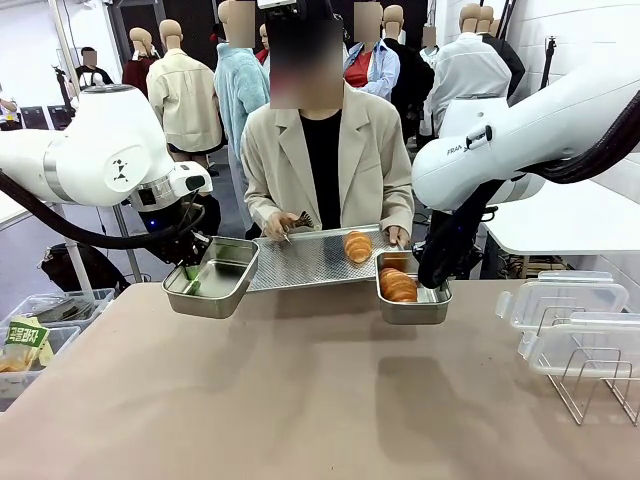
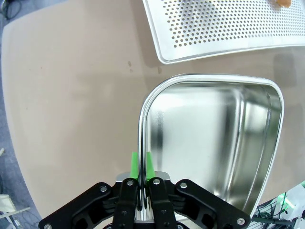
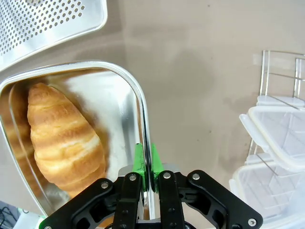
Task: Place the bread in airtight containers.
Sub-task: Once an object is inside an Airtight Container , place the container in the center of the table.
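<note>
While hanging above the tan worktop (image 1: 300, 400), clamped by rims: empty rectangular stainless steel pan (image 2: 205, 138) in left fingers (image 2: 135, 164), matching pan (image 3: 121, 107) with golden-brown croissant roll (image 3: 62, 133) in right fingers (image 3: 138, 160).

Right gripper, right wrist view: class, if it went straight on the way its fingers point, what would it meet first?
The right gripper is shut on the wall of the steel pan holding a bread roll, so that wall comes first. Past it probably lies the brown tabletop, though depth is unclear.
</note>
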Robot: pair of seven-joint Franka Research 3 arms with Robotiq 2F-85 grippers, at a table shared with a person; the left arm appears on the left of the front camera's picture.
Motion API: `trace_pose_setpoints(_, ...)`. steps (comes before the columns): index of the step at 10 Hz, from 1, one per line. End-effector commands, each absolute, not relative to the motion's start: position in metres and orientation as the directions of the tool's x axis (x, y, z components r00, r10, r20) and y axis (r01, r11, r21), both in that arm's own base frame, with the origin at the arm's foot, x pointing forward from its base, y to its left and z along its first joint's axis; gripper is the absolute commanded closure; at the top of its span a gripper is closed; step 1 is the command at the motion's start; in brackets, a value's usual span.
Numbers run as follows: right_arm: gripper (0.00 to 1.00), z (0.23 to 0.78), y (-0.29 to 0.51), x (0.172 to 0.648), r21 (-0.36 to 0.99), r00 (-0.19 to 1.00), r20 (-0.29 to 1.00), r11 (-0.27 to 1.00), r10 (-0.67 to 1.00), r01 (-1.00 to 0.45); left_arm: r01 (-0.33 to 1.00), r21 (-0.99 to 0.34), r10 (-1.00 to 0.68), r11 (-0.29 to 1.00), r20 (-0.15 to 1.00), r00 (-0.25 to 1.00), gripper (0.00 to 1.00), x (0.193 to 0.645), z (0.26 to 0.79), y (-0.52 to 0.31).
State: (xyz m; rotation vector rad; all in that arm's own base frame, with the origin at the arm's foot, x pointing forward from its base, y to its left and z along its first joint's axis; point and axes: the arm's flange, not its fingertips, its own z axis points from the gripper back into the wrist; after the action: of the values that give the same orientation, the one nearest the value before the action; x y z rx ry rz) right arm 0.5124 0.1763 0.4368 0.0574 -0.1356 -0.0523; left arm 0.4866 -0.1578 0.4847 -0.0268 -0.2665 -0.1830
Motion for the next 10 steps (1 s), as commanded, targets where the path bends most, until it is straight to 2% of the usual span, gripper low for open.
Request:
trace_pose_setpoints(1,1.00,0.436,0.176,0.510,0.068,0.986,0.156,0.997,-0.057,0.047,0.188,0.013,-0.185,0.982,0.276,0.943,1.00,0.485,0.488,-0.156)
trace_pose_setpoints(7,1.00,0.437,0.176,0.512,0.061,0.989,0.134,0.997,-0.056,0.048,0.188,0.013,-0.185,0.982,0.276,0.943,1.00,0.485,0.488,-0.156)
trace_pose_setpoints(8,1.00,0.427,0.180,0.520,0.072,0.984,0.155,0.995,-0.086,0.075,0.188,0.013,-0.185,0.982,0.276,0.943,1.00,0.485,0.488,-0.156)
trace_pose_setpoints(10,1.00,0.394,0.184,0.540,0.067,0.989,0.113,0.994,-0.094,0.087,0.188,0.013,-0.185,0.982,0.276,0.943,1.00,0.485,0.488,-0.156)
